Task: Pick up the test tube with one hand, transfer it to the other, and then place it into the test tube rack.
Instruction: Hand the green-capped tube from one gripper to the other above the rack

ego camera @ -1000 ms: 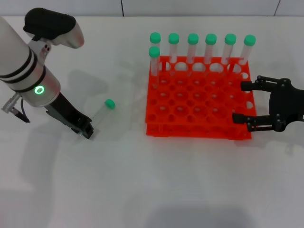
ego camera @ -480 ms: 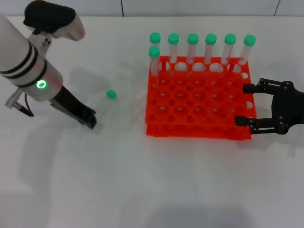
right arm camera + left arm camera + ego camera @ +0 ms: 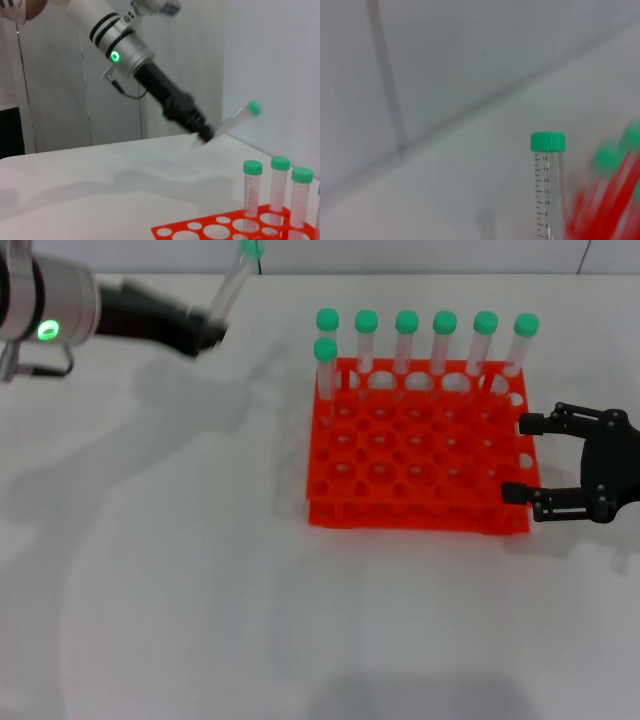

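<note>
At upper left, the left gripper (image 3: 208, 332) apparently clamps the test tube (image 3: 236, 276) (green cap uppermost); the right gripper (image 3: 528, 458) gapes beside the test tube rack (image 3: 415, 455).

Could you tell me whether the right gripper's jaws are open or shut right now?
Open. The right gripper rests beside the test tube rack, jaws spread with nothing between them.

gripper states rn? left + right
Left gripper: shut on the test tube, lifted off the table.
Right gripper: open, empty, beside the test tube rack.
</note>
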Motion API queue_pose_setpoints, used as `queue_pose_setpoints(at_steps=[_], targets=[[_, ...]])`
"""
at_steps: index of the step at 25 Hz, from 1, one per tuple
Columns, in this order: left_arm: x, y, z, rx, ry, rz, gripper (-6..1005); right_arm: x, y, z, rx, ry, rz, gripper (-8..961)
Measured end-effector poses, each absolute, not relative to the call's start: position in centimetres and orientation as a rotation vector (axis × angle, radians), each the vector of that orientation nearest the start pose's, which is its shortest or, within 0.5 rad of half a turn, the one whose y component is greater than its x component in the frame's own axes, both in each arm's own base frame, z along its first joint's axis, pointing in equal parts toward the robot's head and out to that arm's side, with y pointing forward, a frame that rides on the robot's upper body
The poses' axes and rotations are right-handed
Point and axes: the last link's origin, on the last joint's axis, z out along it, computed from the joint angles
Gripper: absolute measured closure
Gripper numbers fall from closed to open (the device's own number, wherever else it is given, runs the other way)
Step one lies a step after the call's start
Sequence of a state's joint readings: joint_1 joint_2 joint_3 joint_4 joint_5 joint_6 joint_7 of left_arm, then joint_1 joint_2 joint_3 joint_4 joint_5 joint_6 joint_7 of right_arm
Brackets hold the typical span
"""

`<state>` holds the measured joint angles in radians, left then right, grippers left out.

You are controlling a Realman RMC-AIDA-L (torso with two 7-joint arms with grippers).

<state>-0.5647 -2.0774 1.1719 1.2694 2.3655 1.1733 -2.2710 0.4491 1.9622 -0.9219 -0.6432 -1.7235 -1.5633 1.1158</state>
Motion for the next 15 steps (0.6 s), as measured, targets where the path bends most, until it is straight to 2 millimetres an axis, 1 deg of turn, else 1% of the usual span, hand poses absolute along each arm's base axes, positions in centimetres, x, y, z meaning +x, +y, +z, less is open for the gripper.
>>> queue_pose_setpoints(at_steps=[7,9,12,15], targets=[[-15.8,40.3,4.6,-2.481,-0.449,-0.479,793,26.7,32.3,2.6,-2.714,0.202,0.717,80],[-15.5,40.3,4.7,-2.492,-0.419,-0.546,792,26.5,32.2,2.5,-2.717,0.197,0.729,80],[-15.3,40.7,4.7,-2.561,-0.39,-0.649,790,26.3,32.2,2.4,-2.724,0.188,0.74,80],[-15.5,41.3,3.9,-2.661,-0.404,-0.699,788,25.9,32.3,2.4,-2.725,0.176,0.749,80]])
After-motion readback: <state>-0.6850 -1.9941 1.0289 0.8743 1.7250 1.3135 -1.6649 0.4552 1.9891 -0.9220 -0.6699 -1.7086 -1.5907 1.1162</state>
